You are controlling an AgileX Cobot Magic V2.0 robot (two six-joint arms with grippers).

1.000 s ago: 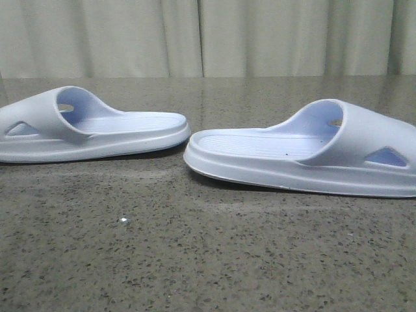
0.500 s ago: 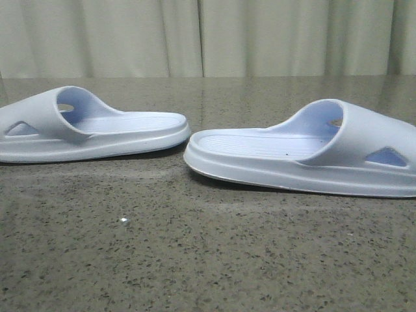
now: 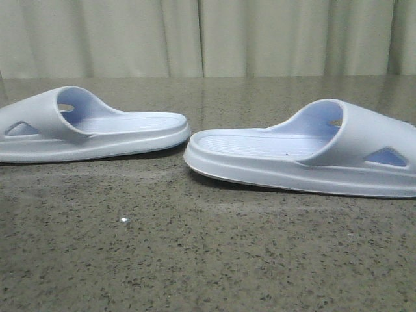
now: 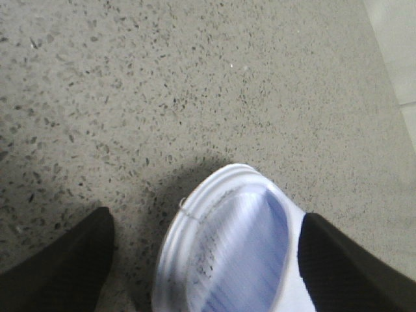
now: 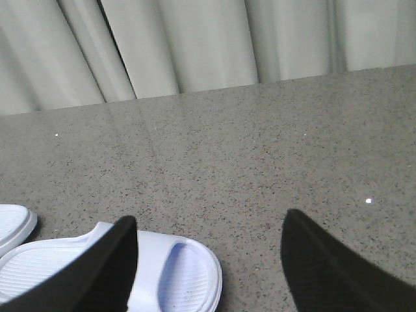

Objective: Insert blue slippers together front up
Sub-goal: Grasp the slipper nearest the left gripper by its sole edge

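Two pale blue slippers lie sole down on the speckled stone table, heels toward each other. The left slipper (image 3: 91, 127) is at the left, the right slipper (image 3: 305, 153) at the right and nearer. No gripper shows in the front view. In the left wrist view my left gripper (image 4: 208, 218) is open above the rounded end of a slipper (image 4: 227, 253), one black finger (image 4: 58, 266) on each side. In the right wrist view my right gripper (image 5: 209, 214) is open above the strap end of a slipper (image 5: 179, 273). The other slipper's edge (image 5: 13, 227) shows beside it.
The grey speckled table (image 3: 208, 260) runs back to a pale curtain (image 3: 208, 36). The curtain shows past the table's edge in the left wrist view.
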